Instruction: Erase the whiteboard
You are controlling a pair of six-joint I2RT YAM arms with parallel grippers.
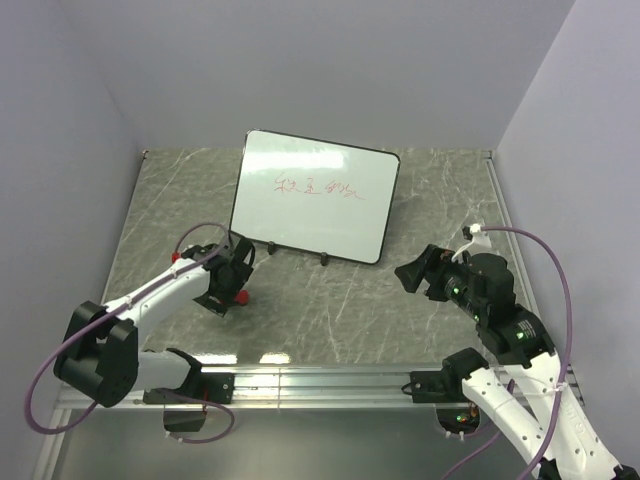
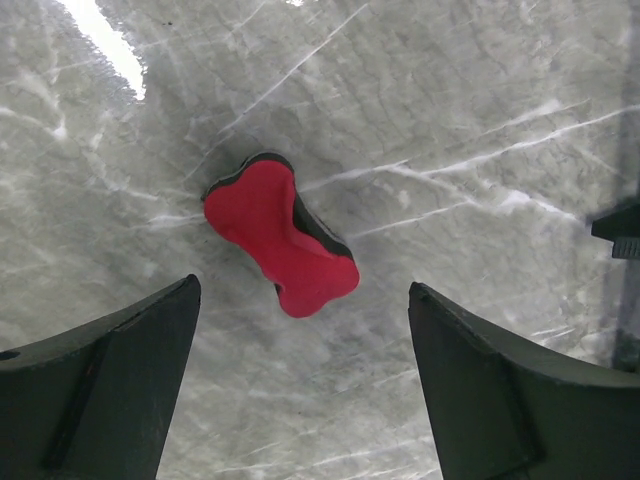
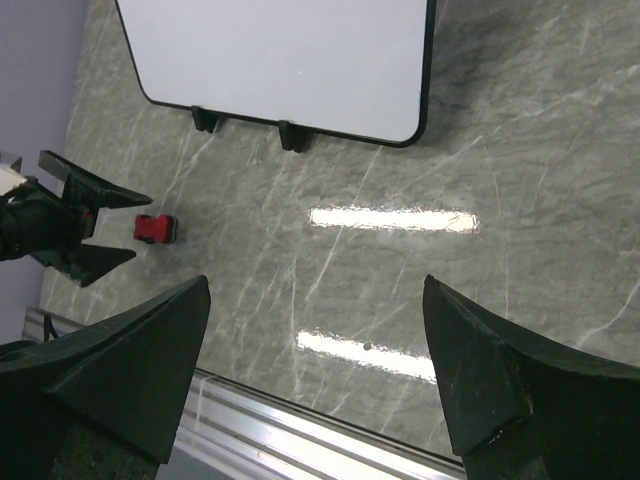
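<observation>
The whiteboard (image 1: 315,197) stands tilted on small black feet at the back middle of the table, with red writing across its middle. It also shows in the right wrist view (image 3: 285,60). A red-and-black eraser (image 2: 281,235) lies flat on the table. My left gripper (image 2: 300,300) is open just above it, with the eraser ahead of the fingertips and not touched. In the top view the left gripper (image 1: 232,290) is near the board's left foot, the eraser (image 1: 240,296) peeking beside it. My right gripper (image 1: 415,275) is open and empty, right of the board.
The grey marble table (image 1: 330,320) ends at a metal rail (image 1: 320,380) along the near edge. Purple walls close the left, back and right. The board's black feet (image 3: 290,135) rest on the table, and the eraser (image 3: 157,229) shows small at the left.
</observation>
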